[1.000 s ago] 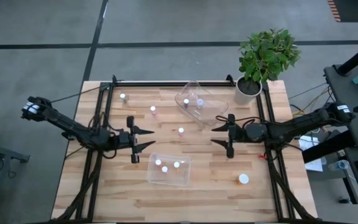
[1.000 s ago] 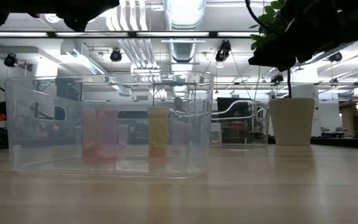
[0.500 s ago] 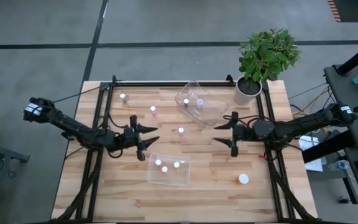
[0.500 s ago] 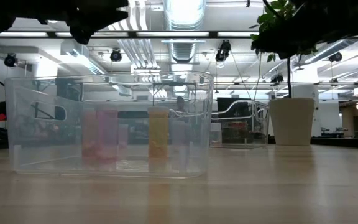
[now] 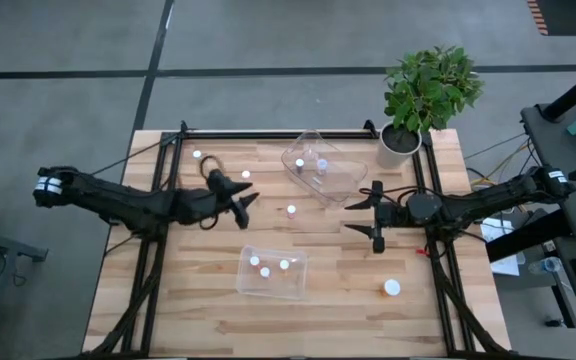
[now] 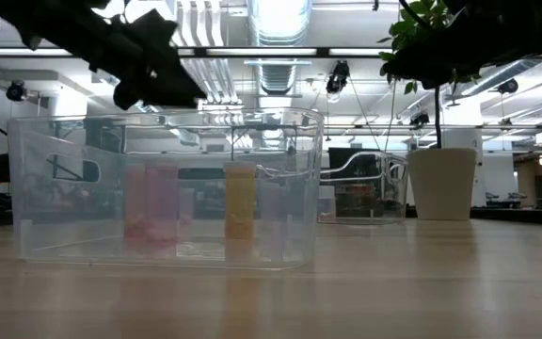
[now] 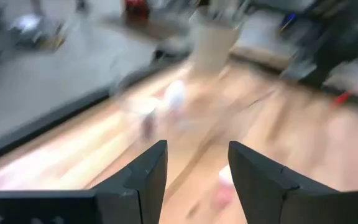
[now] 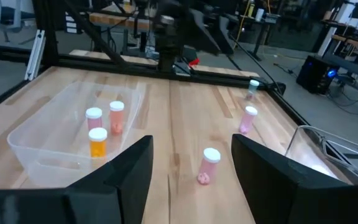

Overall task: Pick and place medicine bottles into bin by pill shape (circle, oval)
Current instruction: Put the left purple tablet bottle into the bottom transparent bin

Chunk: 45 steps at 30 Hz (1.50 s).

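Medicine bottles were tiny, white-capped, scattered across the wooden table [image 5: 168,310]. High view: one at upper left [image 5: 197,155], one just right of it [image 5: 245,175], one mid-table [image 5: 291,210], and a larger white cap alone at lower right [image 5: 392,288].

Near clear bin [image 5: 271,272], lower centre of the high view, held three bottles [image 5: 265,267]. Low view showed them upright behind the clear wall: two pinkish [image 6: 151,202], one orange-yellow [image 6: 239,200]. Right wrist view showed the same three, the orange one [image 8: 97,142] nearest that camera.

Far clear bin [image 5: 323,170], upper centre, sat tilted against the others' square layout and held two bottles [image 5: 320,165].

Left gripper [image 5: 244,201] sat left of centre, fingers spread, nothing between them, pointing toward the mid-table bottle, with the bottle right of the upper-left one just above it. Left wrist view was blurred; a pinkish bottle [image 7: 222,186] showed just past the fingertips.

Right gripper [image 5: 372,213] sat right of centre, jaws wide and empty, near the far bin's lower right corner. Its wrist view showed the mid-table pinkish bottle [image 8: 208,165] ahead between the fingers, with two more [image 8: 248,118] farther back.

Potted plant [image 5: 423,95] stood at the upper right table corner, clear of both bins. Black frame rails [image 5: 268,133] ran along the table's top edge and sides.

No readable labels or writing on any bottle or bin.
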Each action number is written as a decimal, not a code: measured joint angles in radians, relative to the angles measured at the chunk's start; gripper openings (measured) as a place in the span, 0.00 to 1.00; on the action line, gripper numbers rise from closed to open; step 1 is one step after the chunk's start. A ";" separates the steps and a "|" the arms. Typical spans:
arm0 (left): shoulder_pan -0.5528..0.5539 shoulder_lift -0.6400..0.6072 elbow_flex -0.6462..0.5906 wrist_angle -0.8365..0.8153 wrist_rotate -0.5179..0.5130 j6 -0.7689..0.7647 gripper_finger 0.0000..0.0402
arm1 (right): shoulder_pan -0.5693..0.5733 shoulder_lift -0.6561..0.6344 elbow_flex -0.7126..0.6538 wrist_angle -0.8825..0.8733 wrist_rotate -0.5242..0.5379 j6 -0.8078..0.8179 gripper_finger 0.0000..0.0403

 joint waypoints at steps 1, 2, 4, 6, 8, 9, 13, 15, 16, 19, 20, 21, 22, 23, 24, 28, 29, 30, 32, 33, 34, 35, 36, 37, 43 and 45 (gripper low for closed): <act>0.023 0.005 0.021 -0.078 0.011 -0.017 0.39 | 0.000 0.000 0.000 -0.005 0.000 0.000 0.52; 0.047 0.012 0.043 -0.147 0.024 -0.026 0.39 | 0.000 0.000 0.000 -0.005 0.000 0.000 0.52; 0.093 0.029 0.087 -0.272 0.058 -0.014 0.39 | 0.000 0.000 0.000 -0.006 0.000 0.000 0.52; 0.142 0.056 0.125 -0.367 0.091 0.028 0.39 | 0.000 0.000 0.000 -0.005 0.000 -0.003 0.52; 0.194 0.093 0.158 -0.436 0.134 0.086 0.39 | 0.000 0.000 -0.001 -0.005 0.000 -0.006 0.52; 0.218 0.113 0.171 -0.456 0.164 0.122 0.39 | 0.000 0.000 -0.001 -0.005 0.000 -0.006 0.52; 0.308 0.201 0.199 -0.469 0.319 0.302 0.39 | 0.000 0.002 -0.001 -0.006 0.000 -0.006 0.52; 0.344 0.240 0.210 -0.470 0.350 0.372 0.39 | 0.000 0.002 -0.001 -0.006 0.000 -0.006 0.52; 0.359 0.256 0.215 -0.470 0.357 0.401 0.39 | 0.000 0.002 -0.001 -0.005 0.000 -0.006 0.52; 0.400 0.286 0.226 -0.467 0.360 0.450 0.39 | 0.000 0.002 -0.001 -0.006 0.000 -0.006 0.52; 0.411 0.291 0.227 -0.466 0.361 0.463 0.39 | 0.000 0.002 -0.001 -0.006 0.000 -0.007 0.52; 0.420 0.296 0.227 -0.466 0.361 0.473 0.39 | 0.000 0.002 -0.001 -0.006 0.000 -0.007 0.52; 0.429 0.299 0.227 -0.467 0.363 0.480 0.39 | 0.000 0.002 -0.001 -0.006 0.000 -0.010 0.52; 0.437 0.303 0.226 -0.466 0.365 0.484 0.39 | 0.000 0.002 -0.001 -0.007 0.000 -0.012 0.52; 0.444 0.305 0.225 -0.466 0.366 0.487 0.39 | 0.000 0.002 -0.001 -0.007 0.000 -0.014 0.52; 0.463 0.316 0.222 -0.465 0.375 0.497 0.39 | 0.000 0.002 -0.001 -0.010 0.001 -0.018 0.52; 0.467 0.320 0.222 -0.461 0.386 0.498 0.39 | 0.000 0.002 -0.001 -0.010 0.000 -0.018 0.52; 0.471 0.324 0.222 -0.458 0.392 0.500 0.39 | 0.000 0.002 -0.001 -0.011 0.000 -0.018 0.52; 0.482 0.330 0.220 -0.456 0.399 0.501 0.39 | 0.000 0.002 -0.001 -0.014 0.001 -0.018 0.52; 0.489 0.335 0.219 -0.448 0.398 0.501 0.39 | 0.000 0.002 -0.001 -0.015 0.001 -0.018 0.52; 0.496 0.341 0.218 -0.443 0.398 0.502 0.39 | 0.000 0.002 -0.001 -0.016 0.001 -0.018 0.52; 0.504 0.347 0.217 -0.441 0.397 0.502 0.39 | 0.000 0.002 -0.001 -0.019 0.001 -0.018 0.52; 0.511 0.352 0.217 -0.438 0.396 0.502 0.39 | 0.000 0.003 -0.001 -0.021 0.001 -0.017 0.52; 0.518 0.357 0.217 -0.431 0.394 0.502 0.39 | 0.000 0.003 -0.001 -0.022 0.001 -0.016 0.52; 0.536 0.386 0.216 -0.379 0.391 0.506 0.39 | 0.000 0.003 -0.001 -0.023 0.001 -0.016 0.52; 0.536 0.402 0.216 -0.362 0.391 0.506 0.39 | 0.000 0.003 -0.001 -0.023 0.001 -0.016 0.52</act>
